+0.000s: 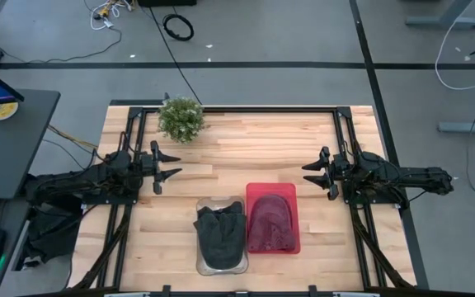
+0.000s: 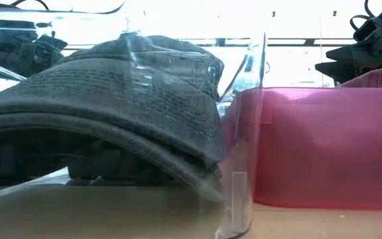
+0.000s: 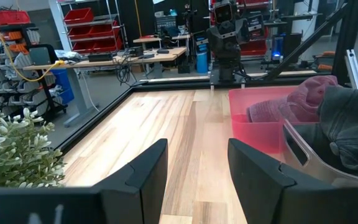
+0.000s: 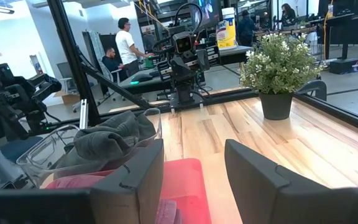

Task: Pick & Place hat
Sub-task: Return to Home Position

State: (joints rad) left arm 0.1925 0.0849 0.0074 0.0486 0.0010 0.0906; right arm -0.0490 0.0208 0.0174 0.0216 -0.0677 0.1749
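A dark grey cap (image 1: 221, 233) lies in a clear plastic bin (image 1: 202, 266) near the table's near edge; in the low view the cap (image 2: 111, 99) fills the bin. Beside it, a maroon hat (image 1: 270, 223) lies in a red bin (image 1: 295, 216). My left gripper (image 1: 171, 167) hovers open over the table's left side, apart from both bins. My right gripper (image 1: 310, 173) hovers open over the right side, just beyond the red bin. The left wrist view shows the open fingers (image 3: 194, 171), the right wrist view likewise (image 4: 194, 168).
A small potted plant (image 1: 181, 119) stands at the far left of the table. Bare wood lies between the two grippers and beyond the bins. Black frame rails (image 1: 345, 136) run along the table's sides. People stand in the room behind, seen in the right wrist view.
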